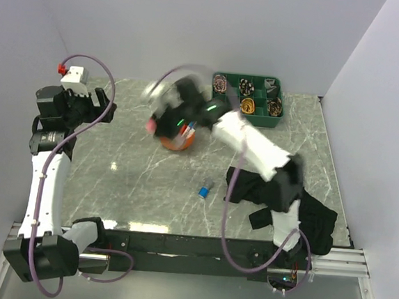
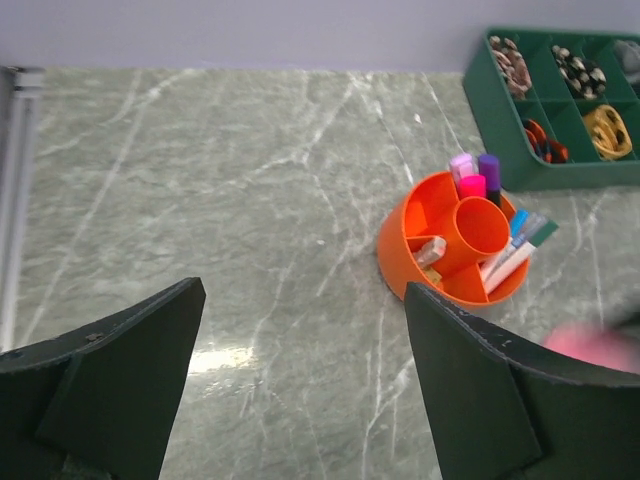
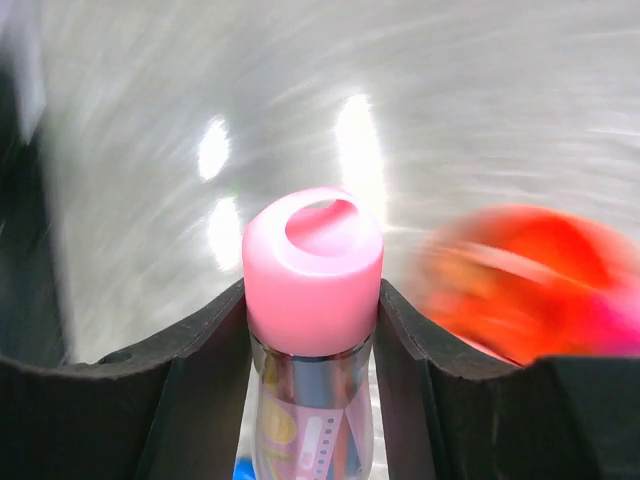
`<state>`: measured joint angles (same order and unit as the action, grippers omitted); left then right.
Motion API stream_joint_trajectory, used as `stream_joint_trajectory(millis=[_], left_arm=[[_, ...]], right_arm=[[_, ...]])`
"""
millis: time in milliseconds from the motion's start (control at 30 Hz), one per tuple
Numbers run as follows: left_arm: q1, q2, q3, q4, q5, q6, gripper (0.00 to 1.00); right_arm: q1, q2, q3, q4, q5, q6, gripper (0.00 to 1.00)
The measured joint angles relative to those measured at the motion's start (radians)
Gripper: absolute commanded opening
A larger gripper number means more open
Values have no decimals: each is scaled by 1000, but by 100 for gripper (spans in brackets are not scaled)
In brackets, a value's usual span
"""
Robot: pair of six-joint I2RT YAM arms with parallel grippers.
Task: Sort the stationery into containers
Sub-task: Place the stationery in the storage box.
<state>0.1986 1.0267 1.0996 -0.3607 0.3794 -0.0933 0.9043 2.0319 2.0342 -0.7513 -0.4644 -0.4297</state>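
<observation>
1. Right gripper (image 3: pixel 313 310): jaws pressed against both sides of the pink tube-like case (image 3: pixel 313 262). Its pink cap stands above the fingertips and its clear printed body sits between the fingers (image 3: pixel 200 360). This wrist view is badly smeared.
2. From above I read the case as a pink blur held off the table, just left of the orange organiser (image 1: pixel 175 144). I cannot tell whether the two touch.
3. Left gripper (image 2: pixel 300 380): jaws spread wide with nothing between them. It hangs well to the left of the organiser.
4. Already in the organiser:
   - purple and pink markers (image 2: pixel 475 175) upright in the far section;
   - white pens (image 2: pixel 518 248) with blue and green caps, leaning out over the right rim;
   - a beige eraser (image 2: pixel 430 250) in a near-left section.
5. Green tray (image 1: pixel 248 98) of ribbon rolls: behind and right of the organiser, near it but apart.
6. Blue-capped item (image 1: pixel 205 189): lies loose on the table in front and to the right of the organiser, clearly apart from it.
7. Black cloth (image 1: pixel 299 207): farther right and forward of the organiser, bunched under the right arm (image 1: pixel 255 147).
8. Obstruction: from above, the right wrist overhangs the organiser's far side and hides part of the rim.
9. Table (image 1: pixel 128 171): grey-green stone pattern with white veins, and glare patches in front of the organiser. Plain white walls enclose it on three sides.
</observation>
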Motion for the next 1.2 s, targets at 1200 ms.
stream_joint_trajectory(millis=[1200], left_arm=[[-1,294,29,-50,188,154,84]], right_arm=[[-237,19,-574,1486,184,427,0]])
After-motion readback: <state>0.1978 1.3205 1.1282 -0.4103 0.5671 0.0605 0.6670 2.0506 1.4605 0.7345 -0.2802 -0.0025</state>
